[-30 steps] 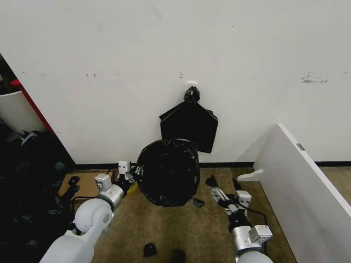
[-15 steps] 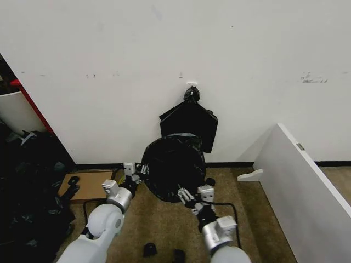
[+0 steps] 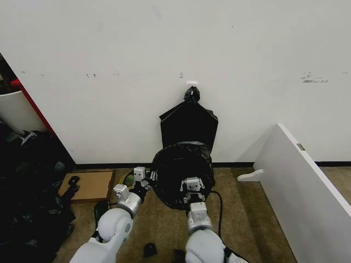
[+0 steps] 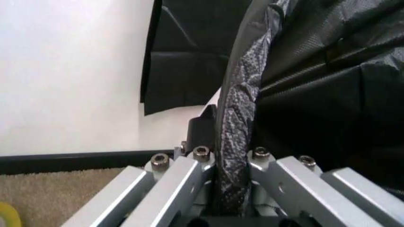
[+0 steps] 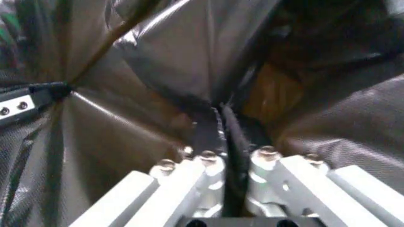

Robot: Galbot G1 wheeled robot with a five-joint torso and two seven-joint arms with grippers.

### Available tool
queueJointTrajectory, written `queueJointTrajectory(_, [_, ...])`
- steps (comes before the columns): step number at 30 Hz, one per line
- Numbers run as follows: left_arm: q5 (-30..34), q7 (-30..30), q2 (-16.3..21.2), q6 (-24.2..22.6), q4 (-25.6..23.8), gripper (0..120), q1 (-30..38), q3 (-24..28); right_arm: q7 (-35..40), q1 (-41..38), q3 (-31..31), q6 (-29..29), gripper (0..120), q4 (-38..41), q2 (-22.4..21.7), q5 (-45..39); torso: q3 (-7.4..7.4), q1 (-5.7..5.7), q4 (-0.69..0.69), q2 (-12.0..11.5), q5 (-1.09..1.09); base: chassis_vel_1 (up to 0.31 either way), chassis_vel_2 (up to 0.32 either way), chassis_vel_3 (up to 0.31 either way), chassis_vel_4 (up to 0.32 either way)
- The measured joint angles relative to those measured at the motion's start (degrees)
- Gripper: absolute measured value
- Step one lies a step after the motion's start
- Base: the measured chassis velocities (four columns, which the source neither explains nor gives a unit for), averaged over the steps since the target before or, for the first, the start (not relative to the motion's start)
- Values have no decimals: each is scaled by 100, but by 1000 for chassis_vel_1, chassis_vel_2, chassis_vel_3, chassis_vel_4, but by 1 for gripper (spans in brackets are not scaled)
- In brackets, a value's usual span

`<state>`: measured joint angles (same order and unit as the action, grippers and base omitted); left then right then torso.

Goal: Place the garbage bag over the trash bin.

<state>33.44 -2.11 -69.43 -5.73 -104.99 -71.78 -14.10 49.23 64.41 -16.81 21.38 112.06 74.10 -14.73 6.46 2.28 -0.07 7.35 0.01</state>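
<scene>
The garbage bag hung low before the white wall, just above the carpeted floor, held up between both arms with its wide round mouth tipped toward the head camera and its length running back toward the wall. The left pincer was clenched on the bag's rim at its left edge; in the left wrist view the wrinkled film ran straight down between the metal fingers. The right pincer gripped the plastic inside the bag's mouth, with its fingers pressed together on a fold of glossy plastic. The bag's far end was hidden behind its own mouth. A flat black bag hung on the wall just behind.
</scene>
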Motion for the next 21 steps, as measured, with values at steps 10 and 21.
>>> queueJointTrajectory(10, [-142,-23,11,37,-106,0,-102,-25,546,-657,-167,906,0,-51,11,-1374,0,0,0,0,1,0,0,0,0])
queueJointTrajectory(21, [-328,-203,15,254,-104,0,-200,-54,531,-1185,-204,1132,0,-621,-75,-1773,0,0,0,0,1,0,0,0,0])
